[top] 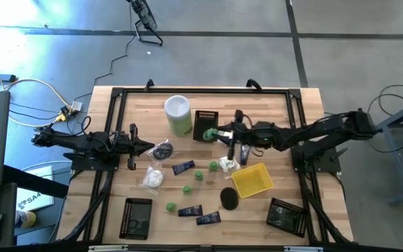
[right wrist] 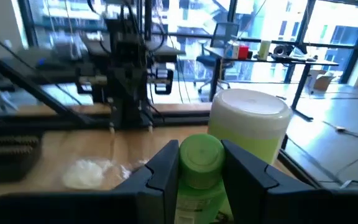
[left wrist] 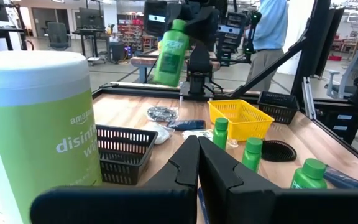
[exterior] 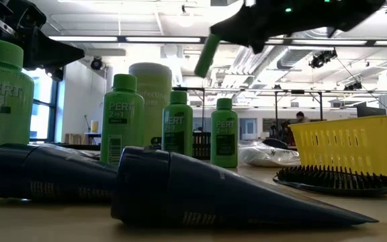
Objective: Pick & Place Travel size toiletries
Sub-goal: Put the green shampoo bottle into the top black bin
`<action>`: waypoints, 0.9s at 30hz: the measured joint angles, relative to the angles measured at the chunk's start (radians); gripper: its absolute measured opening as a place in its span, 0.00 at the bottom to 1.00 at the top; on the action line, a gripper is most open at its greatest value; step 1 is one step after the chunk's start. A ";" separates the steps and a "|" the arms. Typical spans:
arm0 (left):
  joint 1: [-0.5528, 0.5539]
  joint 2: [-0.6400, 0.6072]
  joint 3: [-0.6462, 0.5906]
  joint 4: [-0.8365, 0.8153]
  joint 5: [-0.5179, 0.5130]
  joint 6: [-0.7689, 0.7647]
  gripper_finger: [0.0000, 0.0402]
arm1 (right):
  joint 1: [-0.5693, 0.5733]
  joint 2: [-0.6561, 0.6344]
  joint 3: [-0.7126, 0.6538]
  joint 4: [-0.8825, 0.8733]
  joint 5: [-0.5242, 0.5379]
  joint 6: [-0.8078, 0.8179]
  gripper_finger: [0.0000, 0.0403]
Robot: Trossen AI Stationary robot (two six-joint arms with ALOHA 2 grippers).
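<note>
The wooden tabletop carries a tall white-and-green canister at its far middle, with a black mesh basket just beside it and a yellow mesh basket nearer the right side. Two more black baskets sit at the near corners. Scattered between lie dark navy tubes, little green bottles, white soft packets and dark round pieces.
</note>
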 joint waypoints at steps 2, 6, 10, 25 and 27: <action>0.000 0.000 0.000 0.000 0.000 0.000 0.01 | -0.012 0.034 0.047 -0.047 0.005 -0.021 0.24; 0.000 0.000 0.000 0.000 -0.001 0.000 0.01 | -0.040 0.093 0.122 -0.131 0.006 -0.035 0.24; 0.000 0.000 0.000 0.000 -0.001 0.000 0.01 | -0.073 0.138 0.185 -0.217 0.005 -0.035 0.24; 0.000 0.000 0.000 -0.006 -0.002 0.000 0.01 | -0.236 0.237 0.221 -0.339 -0.078 0.062 0.24; 0.000 0.000 0.000 -0.007 -0.003 0.000 0.01 | -0.257 0.238 0.221 -0.344 -0.113 0.102 0.24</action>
